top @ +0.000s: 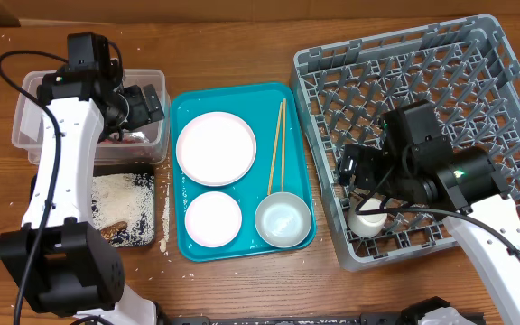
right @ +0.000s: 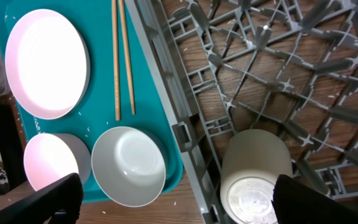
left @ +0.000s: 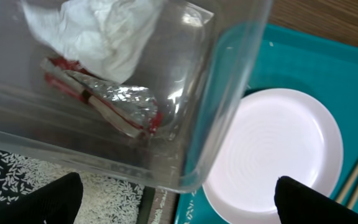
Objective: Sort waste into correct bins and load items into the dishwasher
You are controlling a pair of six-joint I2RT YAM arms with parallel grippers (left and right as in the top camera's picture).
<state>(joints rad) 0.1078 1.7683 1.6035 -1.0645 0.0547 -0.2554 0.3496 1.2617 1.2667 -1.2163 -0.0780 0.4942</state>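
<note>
A teal tray (top: 296,153) holds a large white plate (top: 216,147), a small white bowl (top: 213,218), a grey bowl (top: 283,219) and wooden chopsticks (top: 276,149). My left gripper (top: 147,104) is open and empty over the near corner of the clear waste bin (left: 229,93), which holds a tissue (left: 98,31) and a red-and-silver wrapper (left: 117,102). My right gripper (right: 173,199) is open and empty above the left edge of the grey dish rack (top: 314,126). A beige cup (right: 253,174) lies inside the rack's front left corner, also in the overhead view (top: 368,219).
A black bin (top: 125,208) with rice and scraps sits in front of the clear bin. Rice grains lie scattered on the wooden table around it. The grey bowl (right: 129,165) sits close to the rack wall. The rest of the rack holds nothing.
</note>
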